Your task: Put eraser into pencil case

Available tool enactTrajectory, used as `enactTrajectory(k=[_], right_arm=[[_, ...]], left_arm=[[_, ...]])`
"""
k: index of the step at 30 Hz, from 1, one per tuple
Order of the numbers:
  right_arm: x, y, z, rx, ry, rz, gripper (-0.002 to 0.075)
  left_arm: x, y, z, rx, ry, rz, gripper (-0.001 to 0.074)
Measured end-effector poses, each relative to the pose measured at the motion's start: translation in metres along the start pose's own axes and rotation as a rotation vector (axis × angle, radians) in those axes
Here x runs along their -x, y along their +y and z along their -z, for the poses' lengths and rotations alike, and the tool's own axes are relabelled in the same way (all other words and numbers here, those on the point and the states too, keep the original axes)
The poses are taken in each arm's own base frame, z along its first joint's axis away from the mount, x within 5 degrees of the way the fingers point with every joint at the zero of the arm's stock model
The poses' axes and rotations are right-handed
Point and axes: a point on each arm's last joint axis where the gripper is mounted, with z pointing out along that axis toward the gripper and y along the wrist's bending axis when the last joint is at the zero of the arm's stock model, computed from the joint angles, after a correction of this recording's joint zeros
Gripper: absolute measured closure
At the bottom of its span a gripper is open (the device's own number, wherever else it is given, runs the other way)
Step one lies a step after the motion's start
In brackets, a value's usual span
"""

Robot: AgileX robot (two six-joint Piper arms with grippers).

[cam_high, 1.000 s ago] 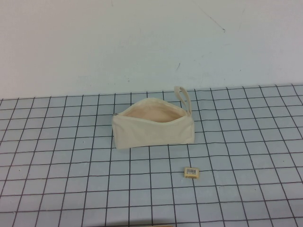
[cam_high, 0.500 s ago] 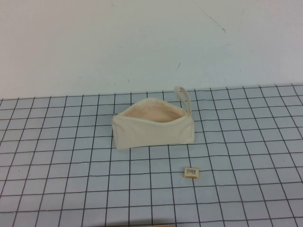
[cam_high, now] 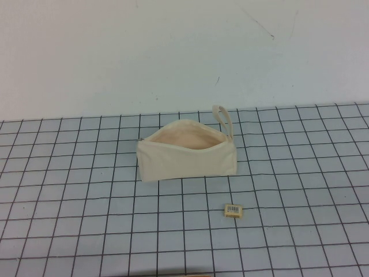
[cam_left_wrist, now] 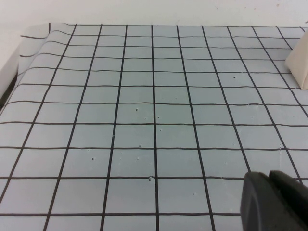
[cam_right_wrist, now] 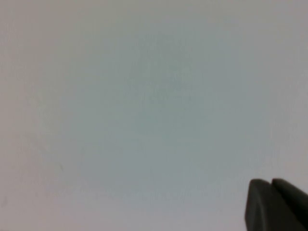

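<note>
The pencil case [cam_high: 187, 152] is a cream canvas pouch lying open in the middle of the gridded mat, its peach lining showing and its loop strap [cam_high: 223, 120] at the far right end. The eraser [cam_high: 233, 210] is a small tan block with a barcode label, lying on the mat in front of the case's right end. Neither arm shows in the high view. My left gripper [cam_left_wrist: 270, 180] is shut and empty, low over bare mat, with a corner of the case [cam_left_wrist: 301, 60] far ahead. My right gripper [cam_right_wrist: 272, 185] is shut and empty, facing a blank pale surface.
The blue-grey mat with black grid lines [cam_high: 86, 219] covers the table up to a white back wall [cam_high: 173, 52]. In the left wrist view the mat's edge curls up against a white wall [cam_left_wrist: 33, 43]. A thin tan edge [cam_high: 179, 274] shows at the bottom of the high view.
</note>
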Motion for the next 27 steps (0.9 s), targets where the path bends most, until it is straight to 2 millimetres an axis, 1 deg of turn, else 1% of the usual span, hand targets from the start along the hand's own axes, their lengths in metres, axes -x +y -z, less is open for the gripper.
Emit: enactTrajectory(k=[2, 4, 7, 9, 12, 13, 15, 18, 20, 22, 24, 25, 27], right_arm=[[0.005, -0.004, -0.012, -0.013, 0.172, 0.032, 0.0727], [-0.001, -0.005, -0.027, -0.004, 0.378, 0.067, 0.0727], [-0.023, -0.001, -0.049, 0.047, 0.665, 0.116, 0.0727], [-0.039, 0.005, -0.062, 0.114, 0.816, 0.167, 0.0727], [-0.061, 0.016, -0.081, 0.283, 0.971, 0.28, 0.0727], [-0.068, 0.021, -0.088, 0.359, 1.002, 0.315, 0.0727], [-0.081, 0.031, -0.1, 0.483, 1.035, 0.33, 0.0727], [-0.096, 0.05, -0.119, 0.667, 0.999, 0.332, 0.0726], [-0.105, 0.063, -0.13, 0.789, 0.973, 0.364, 0.072], [-0.114, 0.079, -0.14, 0.91, 0.957, 0.392, 0.0702], [-0.122, 0.096, -0.151, 0.997, 0.949, 0.412, 0.0666], [-0.127, 0.114, -0.162, 1.061, 0.937, 0.435, 0.0615], [-0.132, 0.133, -0.173, 1.122, 0.929, 0.456, 0.0531]], left_arm=[[0.0, 0.0, 0.0, 0.0, 0.0, 0.0, 0.0736], [0.0, 0.0, 0.0, 0.0, 0.0, 0.0, 0.0736], [0.0, 0.0, 0.0, 0.0, 0.0, 0.0, 0.0736], [0.0, 0.0, 0.0, 0.0, 0.0, 0.0, 0.0736], [0.0, 0.0, 0.0, 0.0, 0.0, 0.0, 0.0736], [0.0, 0.0, 0.0, 0.0, 0.0, 0.0, 0.0736], [0.0, 0.0, 0.0, 0.0, 0.0, 0.0, 0.0736], [0.0, 0.0, 0.0, 0.0, 0.0, 0.0, 0.0736], [0.0, 0.0, 0.0, 0.0, 0.0, 0.0, 0.0736], [0.0, 0.0, 0.0, 0.0, 0.0, 0.0, 0.0736], [0.0, 0.0, 0.0, 0.0, 0.0, 0.0, 0.0736], [0.0, 0.0, 0.0, 0.0, 0.0, 0.0, 0.0736], [0.0, 0.0, 0.0, 0.0, 0.0, 0.0, 0.0736]])
